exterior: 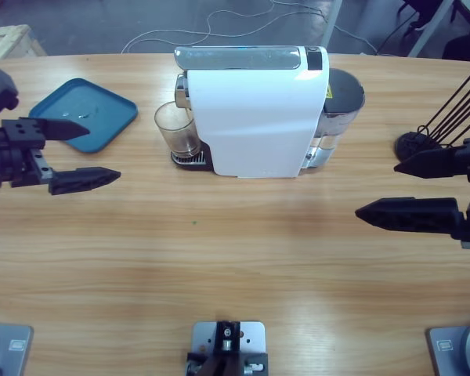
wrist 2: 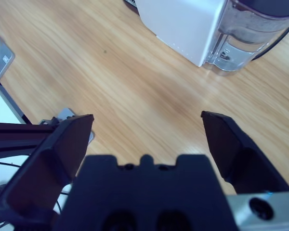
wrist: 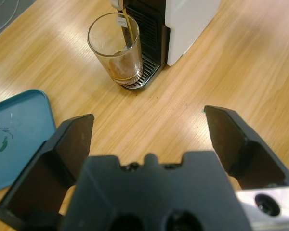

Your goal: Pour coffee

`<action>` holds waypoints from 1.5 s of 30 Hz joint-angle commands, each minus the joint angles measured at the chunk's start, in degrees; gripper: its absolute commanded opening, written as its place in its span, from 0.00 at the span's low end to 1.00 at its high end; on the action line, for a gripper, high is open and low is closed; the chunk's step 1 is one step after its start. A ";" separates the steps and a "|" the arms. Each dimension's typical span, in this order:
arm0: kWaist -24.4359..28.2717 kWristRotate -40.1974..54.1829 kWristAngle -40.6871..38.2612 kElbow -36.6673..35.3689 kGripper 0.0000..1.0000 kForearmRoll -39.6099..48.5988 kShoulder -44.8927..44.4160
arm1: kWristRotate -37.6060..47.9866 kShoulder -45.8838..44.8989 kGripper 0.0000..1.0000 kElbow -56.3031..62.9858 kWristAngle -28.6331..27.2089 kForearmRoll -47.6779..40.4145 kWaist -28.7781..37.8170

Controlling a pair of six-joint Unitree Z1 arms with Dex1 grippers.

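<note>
A clear glass [wrist: 116, 50] stands on the drip grate of the white coffee machine [exterior: 251, 117], under its spout. A thin layer of brown coffee [wrist: 126, 72] lies in the glass's base, and a thin stream runs down into it from the spout. In the high view the glass [exterior: 176, 129] is at the machine's left end. My left gripper [exterior: 102, 150] hovers open over the table left of the glass, a good way short of it; its own view shows the left gripper [wrist: 148, 115] holding nothing. My right gripper [exterior: 376, 188] is open and empty right of the machine.
A blue tray [exterior: 82, 113] lies at the back left, beside the left gripper. The machine's water tank [wrist 2: 250, 33] sits at its right end. A black base with thin rods [exterior: 419, 141] stands at the far right. Bare wooden table [exterior: 235, 251] spreads in front.
</note>
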 commanded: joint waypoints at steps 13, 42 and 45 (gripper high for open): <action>6.61 3.79 -13.96 -2.81 0.99 -9.08 10.12 | -0.24 2.65 1.00 2.66 -3.65 -1.54 -0.49; 13.22 18.40 -24.89 -8.29 0.99 -23.83 33.60 | -2.09 9.05 1.00 1.53 -3.50 2.08 -1.54; 12.62 18.31 -24.87 -8.49 0.99 -24.57 34.79 | -2.09 8.80 1.00 1.53 -3.43 2.50 -1.54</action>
